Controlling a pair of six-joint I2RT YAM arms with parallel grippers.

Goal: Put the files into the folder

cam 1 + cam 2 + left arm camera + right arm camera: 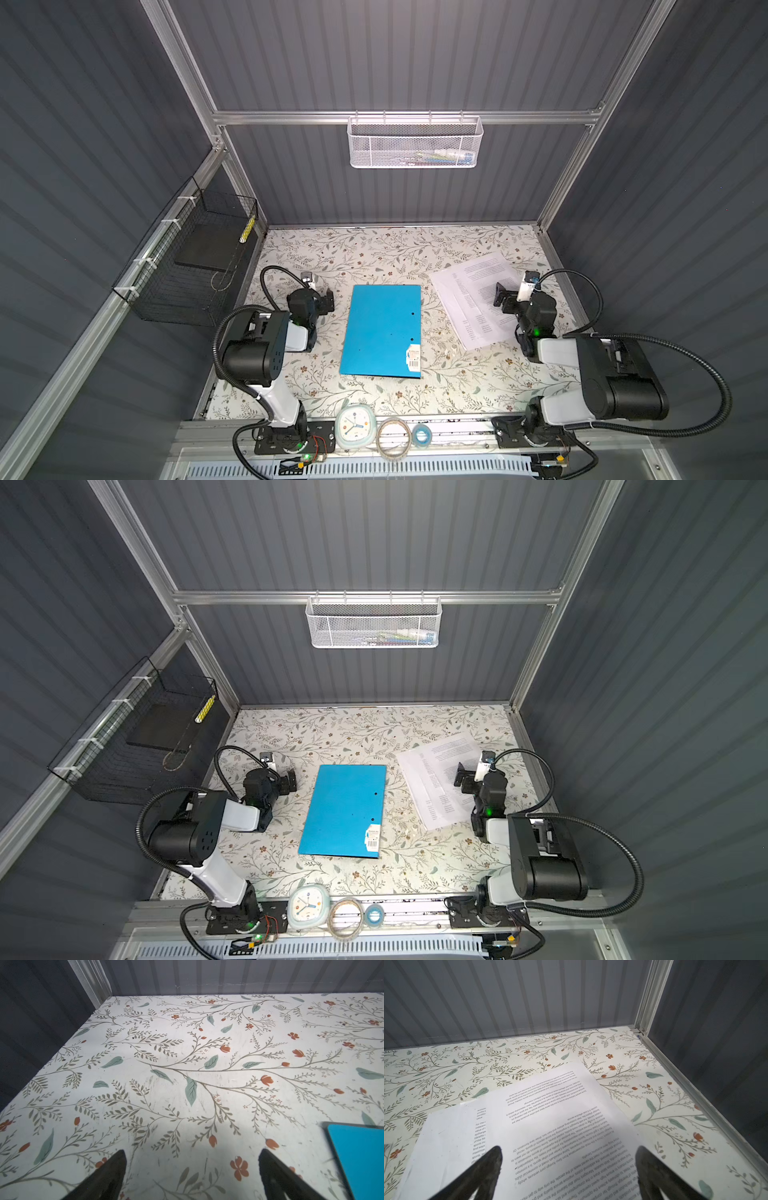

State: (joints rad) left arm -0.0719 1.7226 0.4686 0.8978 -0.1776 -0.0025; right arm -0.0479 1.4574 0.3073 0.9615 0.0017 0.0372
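The blue folder (pixel 382 330) (pixel 343 810) lies closed and flat mid-table, with a barcode sticker near its front right corner. The files (pixel 465 291) (pixel 428 771), white printed sheets slightly fanned apart, lie to its right. My left gripper (pixel 328 301) (pixel 291 781) hovers open just left of the folder's far corner; in the left wrist view (pixel 192 1153) only bare table lies between its fingers, and the folder's corner (pixel 359 1157) shows at the side. My right gripper (pixel 500 297) (pixel 461 777) stands open over the files' right part, its fingers straddling printed text (pixel 568 1150).
A small clock (pixel 355 426), a clear tape roll (pixel 393 438) and a blue tape roll (pixel 421 436) sit on the front rail. A white mesh basket (pixel 415 143) hangs on the back wall, and a black wire basket (pixel 187 270) on the left wall.
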